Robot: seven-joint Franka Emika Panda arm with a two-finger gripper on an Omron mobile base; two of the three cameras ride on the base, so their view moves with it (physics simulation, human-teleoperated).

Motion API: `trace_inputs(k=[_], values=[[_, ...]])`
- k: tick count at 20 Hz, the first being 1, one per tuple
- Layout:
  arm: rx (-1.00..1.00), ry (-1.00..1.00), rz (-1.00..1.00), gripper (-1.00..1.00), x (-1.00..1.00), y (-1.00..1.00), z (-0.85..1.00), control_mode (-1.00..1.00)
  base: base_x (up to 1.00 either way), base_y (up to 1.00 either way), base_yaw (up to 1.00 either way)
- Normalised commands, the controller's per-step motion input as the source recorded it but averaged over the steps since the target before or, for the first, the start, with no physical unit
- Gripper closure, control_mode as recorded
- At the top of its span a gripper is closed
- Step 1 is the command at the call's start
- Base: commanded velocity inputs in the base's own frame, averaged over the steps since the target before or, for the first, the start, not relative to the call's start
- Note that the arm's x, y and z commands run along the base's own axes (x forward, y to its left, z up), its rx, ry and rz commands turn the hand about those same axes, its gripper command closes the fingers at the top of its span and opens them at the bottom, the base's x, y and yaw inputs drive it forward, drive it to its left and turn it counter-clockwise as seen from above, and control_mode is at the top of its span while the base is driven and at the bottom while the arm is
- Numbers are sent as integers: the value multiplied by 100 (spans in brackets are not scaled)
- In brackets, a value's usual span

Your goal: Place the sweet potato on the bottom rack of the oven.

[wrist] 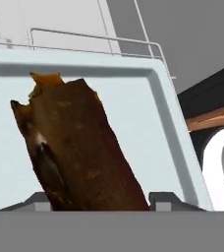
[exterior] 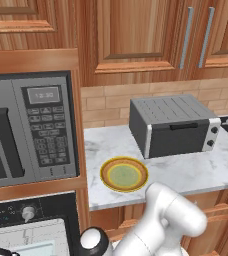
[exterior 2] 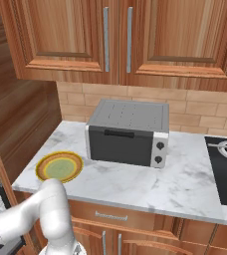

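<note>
Brown sweet potato point(wrist: 74, 147) hides the gripper point(wrist: 100, 203) tips' inner edges, seemingly clamped between them over the oven point(wrist: 133, 98)

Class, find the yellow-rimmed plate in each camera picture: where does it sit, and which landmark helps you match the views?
Left base view: the plate lies near the centre, on the marble counter, in front and left of the toaster oven.
Right base view: the plate lies at the left, left of the toaster oven.
Hand view: this camera faces the sweet potato in the gripper.
Shared landmark: the grey toaster oven.
</note>
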Motion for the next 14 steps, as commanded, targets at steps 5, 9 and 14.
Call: trace_inputs(k=[5, 9, 14], values=[[0, 0, 0, -100, 0, 0, 0, -100, 0, 0, 0], [0, 0, 0, -100, -7, 0, 0, -100, 0, 0, 0], [0, -13, 0, -100, -63, -3, 21, -100, 0, 0, 0]])
